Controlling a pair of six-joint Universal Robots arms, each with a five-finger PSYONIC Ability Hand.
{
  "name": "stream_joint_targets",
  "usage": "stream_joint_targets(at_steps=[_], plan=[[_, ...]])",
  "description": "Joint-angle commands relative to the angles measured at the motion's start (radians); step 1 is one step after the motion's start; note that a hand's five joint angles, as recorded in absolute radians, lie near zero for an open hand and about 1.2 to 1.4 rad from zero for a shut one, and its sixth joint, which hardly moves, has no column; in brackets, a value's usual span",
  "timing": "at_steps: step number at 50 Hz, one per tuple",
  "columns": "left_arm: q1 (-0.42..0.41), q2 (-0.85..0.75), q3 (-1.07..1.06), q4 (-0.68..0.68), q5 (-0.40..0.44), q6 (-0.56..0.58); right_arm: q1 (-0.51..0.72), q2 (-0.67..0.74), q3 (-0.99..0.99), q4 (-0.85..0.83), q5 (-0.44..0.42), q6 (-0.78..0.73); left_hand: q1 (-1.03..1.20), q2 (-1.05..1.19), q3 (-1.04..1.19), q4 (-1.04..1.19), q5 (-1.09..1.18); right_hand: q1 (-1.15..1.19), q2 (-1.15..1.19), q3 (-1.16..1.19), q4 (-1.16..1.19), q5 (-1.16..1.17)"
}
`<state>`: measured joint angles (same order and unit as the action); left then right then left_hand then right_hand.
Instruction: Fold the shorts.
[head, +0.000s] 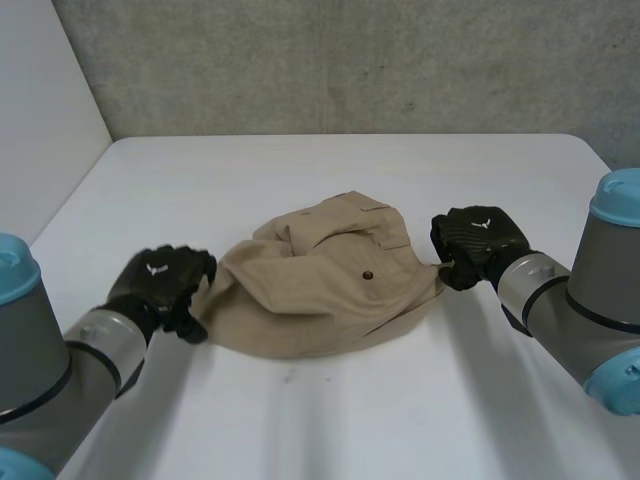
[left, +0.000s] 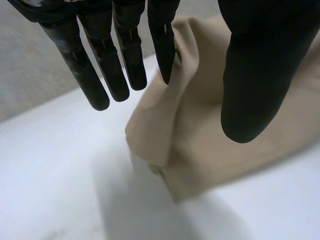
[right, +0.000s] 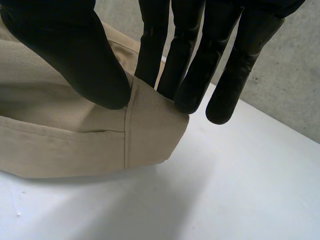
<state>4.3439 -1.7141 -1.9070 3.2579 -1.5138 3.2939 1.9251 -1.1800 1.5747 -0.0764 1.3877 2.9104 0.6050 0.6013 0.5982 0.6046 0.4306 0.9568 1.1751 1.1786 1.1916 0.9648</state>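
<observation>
- Two hands were on one pair of shorts (head: 320, 295), one at each end. I saw the tan cloth bunched in a mound between them on the white table (head: 300, 170).
- Left hand (head: 160, 285): at the cloth's left end, fingers curled down toward the table in the head view.
- In the left wrist view a ridge of cloth ran up between the thumb (left: 255, 80) and the nearest finger (left: 162, 45). Thumb and finger stood wide apart, not pinching the shorts.
- The other left fingers hung straight and close together beside the cloth, touching nothing.
- Below the left fingertips a corner of the shorts hung clear of the table, with shadow under it.
- Right hand (head: 478, 243): at the right end of the mound.
- In the right wrist view the thumb (right: 85, 65) pressed on a seamed edge with the fingers (right: 185, 70) behind it, the cloth clamped between them. The outermost finger sat just off the cloth.
- I couldn't tell whether that edge touched the table below the right fingertips.
- A dark button (head: 368, 274) faced up on the mound, nearer the right hand's fingers than the left's.
- A grey concrete wall (head: 350, 60) stood past the table's far edge.
</observation>
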Motion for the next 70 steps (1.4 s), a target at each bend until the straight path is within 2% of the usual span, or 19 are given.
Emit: stream_joint_targets(at_steps=[1,9,14,17,21,26,28,32,38,47,52,61,70], plan=[[-0.01,0.011,-0.02,-0.036,0.007,-0.016,0.002,0.002,0.005,0.0,-0.001,0.007,0.099,0.102,0.106,0.099,0.099,0.439,0.221,0.218,0.205,0.257],[0.002,0.042,-0.009,-0.03,0.0,-0.017,0.0,0.003,0.016,-0.005,-0.001,0.007,0.09,0.094,0.097,0.09,0.09,0.439,0.221,0.218,0.205,0.257],[0.081,0.197,0.012,0.022,0.009,-0.016,-0.003,0.002,0.025,-0.017,-0.001,0.007,0.058,0.061,0.065,0.058,0.058,0.439,0.221,0.218,0.205,0.257],[0.102,0.235,0.017,0.028,0.018,-0.014,-0.005,0.0,0.025,-0.017,-0.001,0.007,0.055,0.058,0.062,0.055,0.055,0.439,0.221,0.218,0.205,0.257],[0.082,0.275,0.005,0.011,0.084,-0.019,-0.005,0.0,0.025,-0.019,0.001,0.006,0.055,0.058,0.062,0.055,0.055,0.439,0.221,0.218,0.205,0.257],[-0.002,0.292,-0.049,-0.111,0.197,-0.033,-0.001,0.0,0.027,-0.023,0.001,0.006,0.061,0.064,0.067,0.061,0.06,0.439,0.221,0.218,0.205,0.257],[-0.012,0.284,-0.061,-0.148,0.208,-0.033,0.0,0.0,0.027,-0.023,0.001,0.006,0.066,0.07,0.073,0.067,0.066,0.439,0.221,0.218,0.205,0.257],[-0.03,0.237,-0.083,-0.199,0.202,-0.025,0.0,0.002,0.027,-0.025,0.001,0.006,0.075,0.079,0.082,0.076,0.075,0.439,0.221,0.218,0.205,0.257],[-0.026,0.139,-0.087,-0.184,0.184,-0.019,0.0,0.002,0.027,-0.025,0.001,0.006,0.072,0.076,0.079,0.073,0.072,0.439,0.221,0.218,0.205,0.257],[-0.015,-0.016,-0.049,-0.057,0.165,-0.016,0.002,0.003,0.03,-0.025,-0.003,0.004,-0.016,-0.012,-0.009,-0.015,-0.016,0.439,0.221,0.218,0.205,0.257],[-0.013,-0.065,-0.011,0.014,0.123,-0.007,0.002,0.003,0.034,-0.026,-0.004,0.004,-0.039,-0.035,-0.032,-0.039,-0.039,0.439,0.221,0.218,0.205,0.257],[-0.013,-0.174,0.043,0.06,0.035,0.102,0.0,0.002,0.042,-0.026,-0.007,0.001,-0.019,-0.015,-0.012,-0.018,-0.019,0.439,0.221,0.218,0.205,0.257],[0.007,-0.213,0.054,0.083,0.018,0.153,0.002,0.002,0.042,-0.034,-0.007,-0.003,-0.016,-0.012,-0.009,-0.015,-0.016,0.439,0.221,0.218,0.205,0.257]])
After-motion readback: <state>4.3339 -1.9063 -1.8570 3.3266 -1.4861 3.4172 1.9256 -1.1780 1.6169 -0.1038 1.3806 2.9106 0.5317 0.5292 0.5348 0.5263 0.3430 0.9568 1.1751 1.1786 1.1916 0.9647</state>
